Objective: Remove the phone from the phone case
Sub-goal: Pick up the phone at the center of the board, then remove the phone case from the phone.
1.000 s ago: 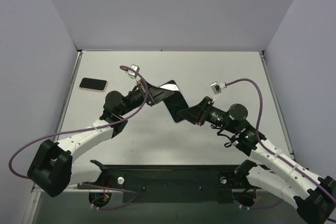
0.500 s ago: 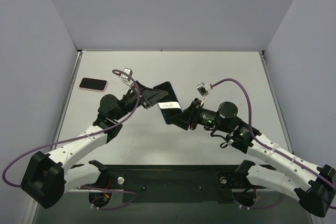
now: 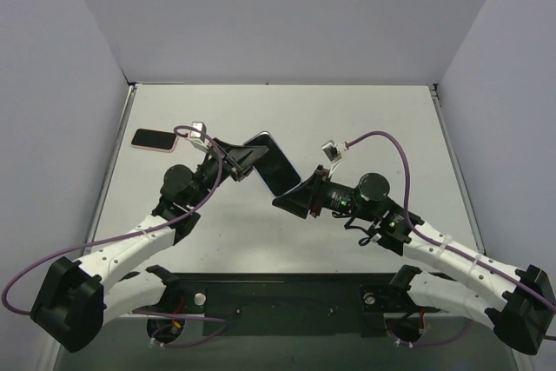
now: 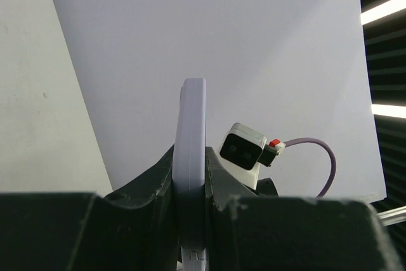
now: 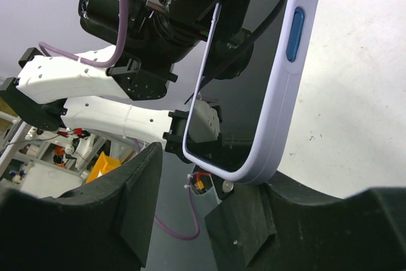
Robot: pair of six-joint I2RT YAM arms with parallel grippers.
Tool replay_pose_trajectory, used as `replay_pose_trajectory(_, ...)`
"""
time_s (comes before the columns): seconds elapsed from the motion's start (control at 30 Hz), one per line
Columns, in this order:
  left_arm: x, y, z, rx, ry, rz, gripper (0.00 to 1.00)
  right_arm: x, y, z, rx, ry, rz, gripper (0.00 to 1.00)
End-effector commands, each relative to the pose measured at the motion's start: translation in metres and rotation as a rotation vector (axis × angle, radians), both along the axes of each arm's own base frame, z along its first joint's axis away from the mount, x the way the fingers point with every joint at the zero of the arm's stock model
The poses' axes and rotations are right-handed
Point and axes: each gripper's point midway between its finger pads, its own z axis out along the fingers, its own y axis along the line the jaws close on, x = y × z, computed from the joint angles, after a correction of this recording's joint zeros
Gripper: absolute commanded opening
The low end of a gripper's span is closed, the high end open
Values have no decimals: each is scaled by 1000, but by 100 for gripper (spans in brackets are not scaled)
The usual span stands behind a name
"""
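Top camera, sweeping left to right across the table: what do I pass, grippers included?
pink-rimmed phone lying flat → left gripper → phone in its lilac case, held up off the table → right gripper

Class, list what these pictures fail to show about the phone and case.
Left wrist view: only the case edge shows; left gripper hides its base.
Right wrist view: frame cuts off the case's top; right gripper grip unclear.
Top view: phone too small to tell whether it is loose.

Pink-edged phone [image 3: 155, 139] apparently flanks left claw [image 3: 254, 160].
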Motion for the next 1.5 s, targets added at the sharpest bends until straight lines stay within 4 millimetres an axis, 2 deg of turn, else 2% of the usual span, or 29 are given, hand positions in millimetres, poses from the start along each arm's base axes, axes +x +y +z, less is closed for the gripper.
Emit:
replay_pose_trajectory(0.0, -6, 15, 46, -123, -105, 45, 0, -5, 7, 27, 100, -56, 35, 41)
replay_pose_trajectory(0.27, -10, 15, 46, -133, -116, 33, 0, 7, 0, 29, 102, -60, -45, 26)
replay_pose_trajectory(0.4, -12, 14, 51, -141, -123, 19, 0, 9, 1, 27, 99, -51, -45, 21)
replay_pose_trajectory(0.47, -14, 13, 55, -146, -139, 10, 0, 12, 0, 27, 104, -46, -53, 21)
replay_pose_trajectory(0.6, -16, 13, 57, -149, -144, 4, 0, 15, -2, 34, 143, -36, -57, 26)
replay_pose_trajectory(0.7, -17, 11, 59, -159, -131, -15, 0, 18, -3, 32, 138, -34, -68, 20)
replay_pose_trajectory(0.8, -19, 9, 64, -201, -93, -56, 0, 18, -3, 27, 106, -76, -50, 8)
replay_pose_trajectory(0.83, -22, 9, 68, -219, -101, -71, 0, 18, -4, 17, 52, -116, -46, 0)
replay_pose_trajectory(1.03, -36, 5, 89, -328, -48, -215, 0, 10, -7, -17, -178, -394, 23, 0)
replay_pose_trajectory(1.07, -37, 4, 95, -344, -55, -242, 0, 12, -8, -16, -199, -426, 20, 0)
replay_pose_trajectory(1.1, -47, 4, 103, -372, -68, -295, 0, 15, -11, -31, -286, -470, 30, 0)
replay_pose_trajectory(1.13, -47, 3, 105, -385, -61, -318, 0, 16, -12, -27, -312, -499, 30, 0)
replay_pose_trajectory(1.17, -54, 6, 114, -414, -83, -359, 0, 22, -16, -34, -378, -529, 16, 0)
replay_pose_trajectory(1.23, -61, 3, 116, -408, -87, -410, 0, 31, -20, -29, -424, -589, -13, 0)
replay_pose_trajectory(1.33, -72, -4, 109, -350, -83, -464, 0, 52, -23, -9, -424, -598, -114, 0)
replay_pose_trajectory(1.37, -71, -7, 99, -325, -63, -457, 0, 68, -29, -1, -424, -590, -206, 0)
replay_pose_trajectory(1.4, -76, -5, 100, -318, -71, -461, 0, 77, -30, 1, -411, -541, -258, 0)
replay_pose_trajectory(1.43, -79, -4, 98, -308, -80, -459, 0, 98, -43, 6, -419, -511, -395, 0)
replay_pose_trajectory(1.47, -82, -4, 98, -302, -89, -467, 0, 107, -47, 0, -398, -425, -457, 0)
